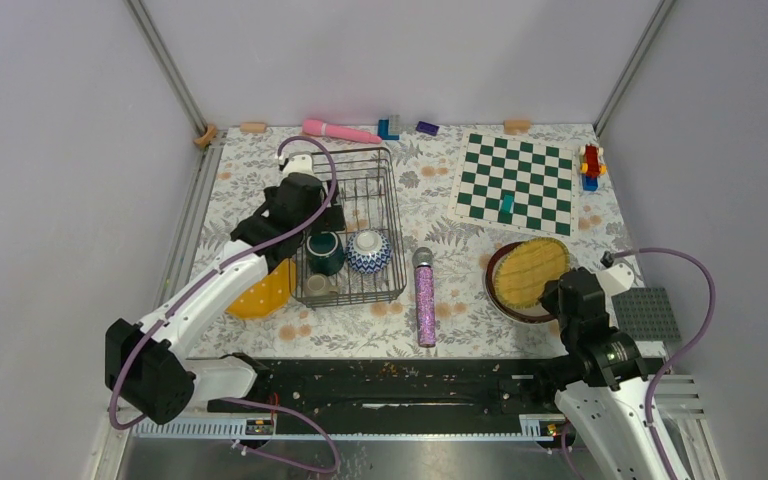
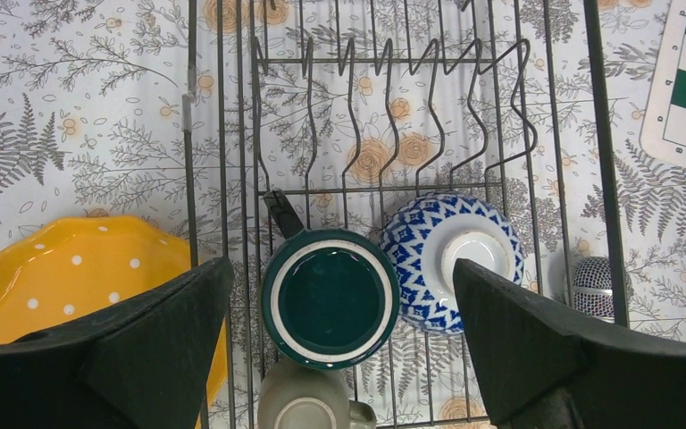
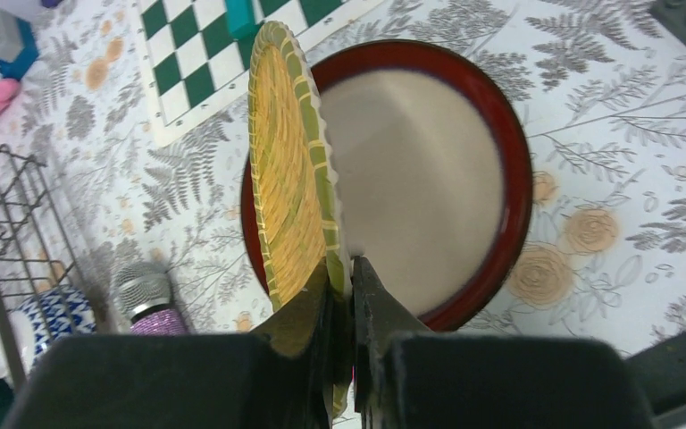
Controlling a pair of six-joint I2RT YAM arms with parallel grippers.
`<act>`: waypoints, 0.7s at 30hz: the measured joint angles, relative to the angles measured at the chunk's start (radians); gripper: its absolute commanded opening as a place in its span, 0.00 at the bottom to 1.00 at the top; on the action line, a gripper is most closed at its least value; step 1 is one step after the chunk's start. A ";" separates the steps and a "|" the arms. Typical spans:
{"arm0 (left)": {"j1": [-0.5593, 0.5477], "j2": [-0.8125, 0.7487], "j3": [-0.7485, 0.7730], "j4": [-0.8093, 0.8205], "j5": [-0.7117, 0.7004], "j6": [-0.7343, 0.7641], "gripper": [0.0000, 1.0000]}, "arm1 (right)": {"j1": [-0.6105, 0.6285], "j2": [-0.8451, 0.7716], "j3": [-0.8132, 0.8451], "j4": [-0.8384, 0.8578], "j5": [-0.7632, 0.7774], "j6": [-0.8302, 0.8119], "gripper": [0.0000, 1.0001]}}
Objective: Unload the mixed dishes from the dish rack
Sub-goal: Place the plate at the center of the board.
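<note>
Right gripper (image 3: pixel 350 268) clamped on woven plate (image 3: pixel 290 161) rim, over red-rimmed plate (image 3: pixel 429 179). Left gripper (image 2: pixel 339 268) spread wide above teal mug (image 2: pixel 330 299); patterned bowl (image 2: pixel 451 259) at mug's 3 o'clock.

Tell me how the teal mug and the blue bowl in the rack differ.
The mug is plain dark teal; the bowl has a blue-and-white zigzag pattern. The mug has a handle; the bowl has none. The mug stands base up; the bowl looks turned base up too. Both sit side by side in the dish rack.
</note>
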 measured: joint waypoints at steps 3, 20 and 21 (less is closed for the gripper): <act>0.000 0.009 0.008 -0.007 -0.008 0.000 0.99 | 0.000 -0.002 0.000 -0.038 0.037 0.010 0.02; 0.000 0.013 0.012 -0.022 -0.019 0.000 0.99 | 0.000 0.019 -0.016 -0.070 0.077 0.084 0.19; 0.000 0.013 0.012 -0.022 -0.020 0.000 0.99 | 0.000 0.022 -0.016 -0.068 0.078 0.088 0.20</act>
